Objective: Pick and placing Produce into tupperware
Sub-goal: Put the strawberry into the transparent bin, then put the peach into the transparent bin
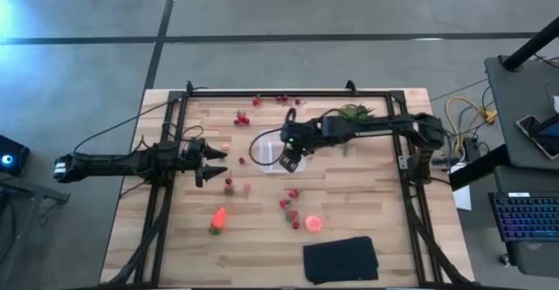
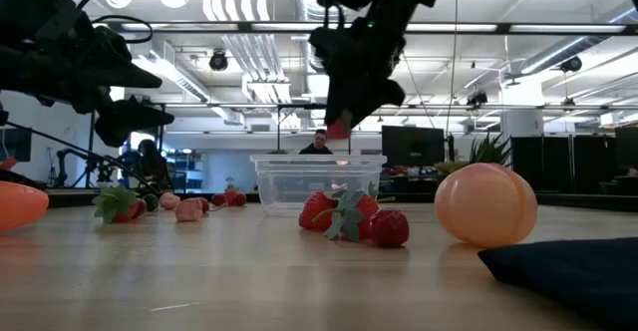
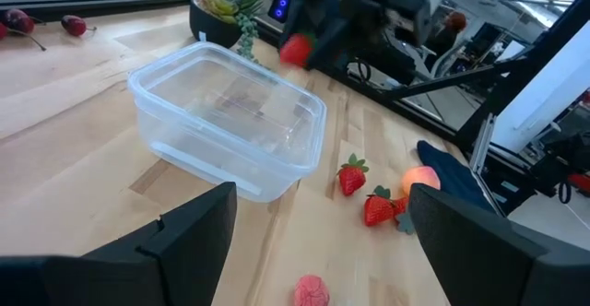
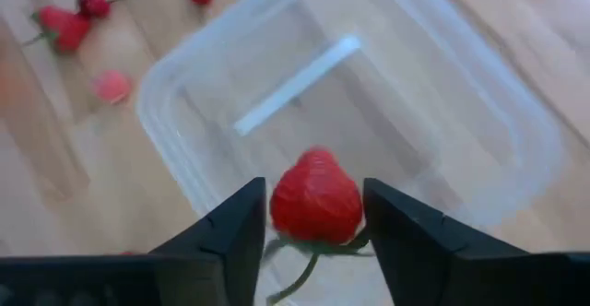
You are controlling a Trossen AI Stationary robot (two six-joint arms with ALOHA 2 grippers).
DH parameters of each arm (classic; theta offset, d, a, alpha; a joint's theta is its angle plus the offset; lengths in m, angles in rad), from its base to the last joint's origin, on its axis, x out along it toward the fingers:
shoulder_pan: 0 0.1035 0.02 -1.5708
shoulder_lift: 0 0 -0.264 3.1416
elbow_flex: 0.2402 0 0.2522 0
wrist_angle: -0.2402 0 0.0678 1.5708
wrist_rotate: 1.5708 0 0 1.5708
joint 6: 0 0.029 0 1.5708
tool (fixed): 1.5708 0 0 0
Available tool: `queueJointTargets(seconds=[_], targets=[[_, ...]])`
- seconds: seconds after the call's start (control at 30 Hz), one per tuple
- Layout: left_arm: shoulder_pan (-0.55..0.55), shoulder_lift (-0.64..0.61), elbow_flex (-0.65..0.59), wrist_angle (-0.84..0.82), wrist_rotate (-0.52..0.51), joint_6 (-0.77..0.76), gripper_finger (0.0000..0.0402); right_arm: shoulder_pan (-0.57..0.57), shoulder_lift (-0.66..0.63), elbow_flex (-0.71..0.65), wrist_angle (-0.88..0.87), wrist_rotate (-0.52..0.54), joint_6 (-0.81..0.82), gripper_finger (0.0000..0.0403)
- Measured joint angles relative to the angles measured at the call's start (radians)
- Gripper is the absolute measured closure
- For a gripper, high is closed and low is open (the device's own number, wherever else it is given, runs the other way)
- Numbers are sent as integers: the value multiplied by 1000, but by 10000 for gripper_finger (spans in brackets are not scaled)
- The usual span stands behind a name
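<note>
**A:** Where's your right pincer (image 4: 313,241) just now?

**B:** Over the clear tupperware (image 1: 267,150), which sits mid-surface, a little toward the far side. You've got a strawberry (image 4: 316,198) between the fingers, red body pinched at its sides, green stem hanging below. The box looks empty underneath it.

**A:** And the left pincer (image 1: 217,162)?

**B:** Spread wide, holding nothing, parked left of the box and pointing at it.

**A:** How should you treat that berry?

**B:** As light and probably a bit slick and rounded. A hard squeeze could pop it sideways out of the fingers, so you want a gentle hold across its widest part, as you have now. I'd judge a release from here lands it inside the walls.

**A:** What's left on the wooden surface (image 1: 367,211)?

**B:** Plenty. A cluster of strawberries (image 2: 349,218) near the front, right of centre, and the round orange-red fruit (image 2: 485,204) just beside them. The carrot (image 1: 219,217) lies near the front left. More small red berries (image 1: 242,116) sit at the far edge.

**A:** Tips for those?

**B:** You'd take the round fruit across its middle; it may roll. Take the carrot across its thick orange body, not the green end.
</note>
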Motion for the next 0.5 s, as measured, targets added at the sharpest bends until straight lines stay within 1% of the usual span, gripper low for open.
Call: queueJointTargets(seconds=[0.13,0.3,0.4,0.5], targets=[[0,-1,0,0,0,0,95,1,78,82,-77,2,-38,186],[0,0,0,-1,0,0,95,1,121,151,-220,81,-116,131],[0,0,0,-1,0,0,95,18,93,149,-274,82,-194,107],[0,0,0,0,0,0,95,62,10,121,-269,77,-247,95]])
